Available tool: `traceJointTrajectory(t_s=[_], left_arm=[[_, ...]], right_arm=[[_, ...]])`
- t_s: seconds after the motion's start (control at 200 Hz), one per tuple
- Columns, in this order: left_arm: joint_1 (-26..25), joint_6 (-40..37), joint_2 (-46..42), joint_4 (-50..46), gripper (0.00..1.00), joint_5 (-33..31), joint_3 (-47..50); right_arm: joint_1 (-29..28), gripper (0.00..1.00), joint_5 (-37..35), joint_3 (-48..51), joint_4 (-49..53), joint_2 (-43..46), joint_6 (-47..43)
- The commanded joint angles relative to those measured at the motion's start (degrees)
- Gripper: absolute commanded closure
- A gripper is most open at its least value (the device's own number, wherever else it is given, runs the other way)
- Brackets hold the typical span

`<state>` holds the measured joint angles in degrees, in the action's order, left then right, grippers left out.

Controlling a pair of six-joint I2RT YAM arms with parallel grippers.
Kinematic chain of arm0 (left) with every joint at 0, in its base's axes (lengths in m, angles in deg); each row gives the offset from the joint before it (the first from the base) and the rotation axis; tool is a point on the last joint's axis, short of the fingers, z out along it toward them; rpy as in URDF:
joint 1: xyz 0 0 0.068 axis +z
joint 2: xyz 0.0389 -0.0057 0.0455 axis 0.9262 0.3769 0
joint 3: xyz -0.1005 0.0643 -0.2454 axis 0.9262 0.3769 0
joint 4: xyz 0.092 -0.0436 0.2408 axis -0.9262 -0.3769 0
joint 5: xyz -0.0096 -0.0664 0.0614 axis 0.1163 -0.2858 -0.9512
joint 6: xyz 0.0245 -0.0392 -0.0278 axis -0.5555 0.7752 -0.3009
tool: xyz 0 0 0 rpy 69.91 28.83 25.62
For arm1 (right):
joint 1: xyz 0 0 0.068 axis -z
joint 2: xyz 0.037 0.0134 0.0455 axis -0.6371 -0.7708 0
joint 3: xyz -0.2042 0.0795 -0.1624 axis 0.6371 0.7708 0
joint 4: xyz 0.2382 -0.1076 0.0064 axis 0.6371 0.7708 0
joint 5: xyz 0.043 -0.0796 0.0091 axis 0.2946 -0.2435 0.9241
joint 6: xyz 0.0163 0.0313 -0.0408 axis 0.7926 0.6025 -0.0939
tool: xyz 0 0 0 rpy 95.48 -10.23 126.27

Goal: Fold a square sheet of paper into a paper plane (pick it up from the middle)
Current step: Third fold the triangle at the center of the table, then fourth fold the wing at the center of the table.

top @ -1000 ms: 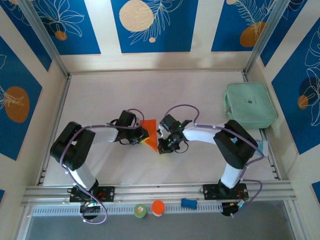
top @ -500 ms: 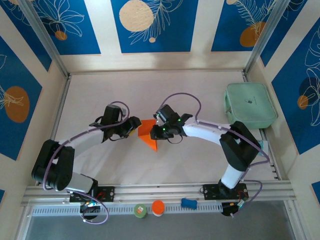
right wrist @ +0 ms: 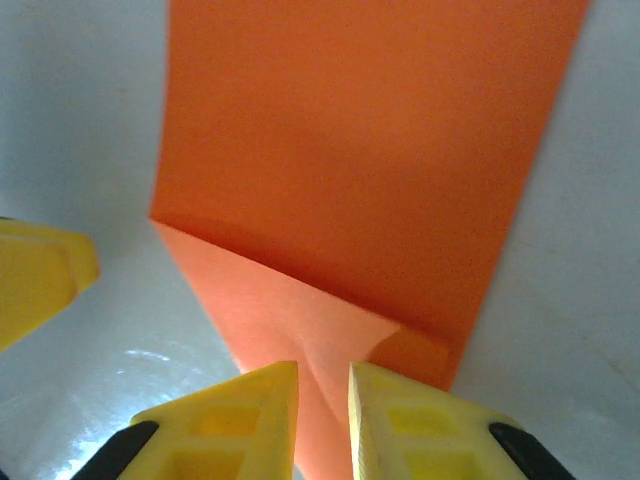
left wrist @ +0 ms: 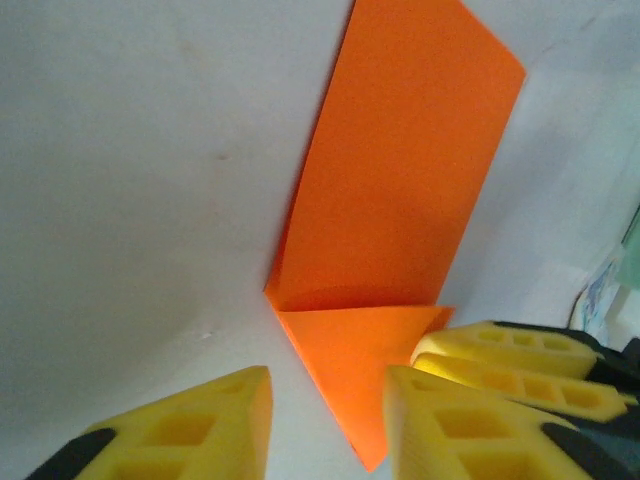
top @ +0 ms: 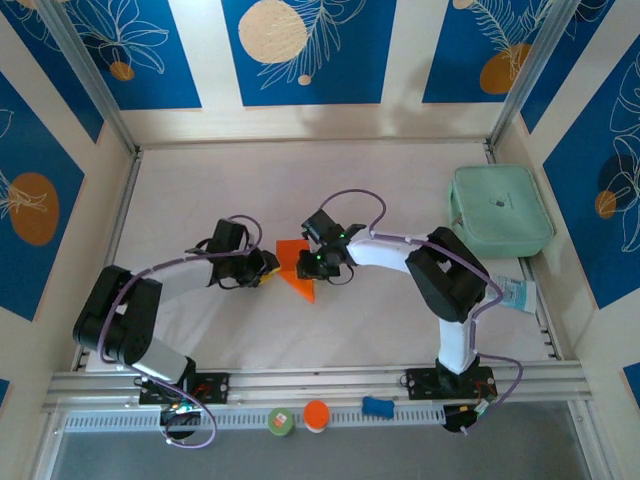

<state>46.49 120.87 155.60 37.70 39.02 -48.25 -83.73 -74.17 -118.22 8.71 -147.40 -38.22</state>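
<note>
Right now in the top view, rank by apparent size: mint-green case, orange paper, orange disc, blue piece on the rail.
1. mint-green case
2. orange paper, folded
3. orange disc and blue piece: too close to rank

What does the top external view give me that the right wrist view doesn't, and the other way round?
Top external adds the mint-green case at the right and the small orange disc at the near edge. Right wrist adds the crease where a triangular flap is folded over, with the right gripper almost closed above it. Both show the orange paper.
</note>
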Motion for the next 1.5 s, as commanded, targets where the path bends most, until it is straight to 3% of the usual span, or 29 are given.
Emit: traceJointTrajectory(t_s=[0.0,0.62,1.491], left_arm=[[0.27,0.20,1.56,1.30,0.69,2.54,-0.15],[0.00,0.15,5.78,4.42,0.77,5.38,-1.07],[-0.17,-4.07,10.78,9.25,0.78,9.45,-4.00]], right_arm=[[0.28,0.80,-0.38,-0.41,2.08,-1.30,1.17],[1.02,0.81,0.58,0.61,1.96,-2.72,1.80],[2.05,0.83,0.95,2.01,1.34,-2.51,1.15]])
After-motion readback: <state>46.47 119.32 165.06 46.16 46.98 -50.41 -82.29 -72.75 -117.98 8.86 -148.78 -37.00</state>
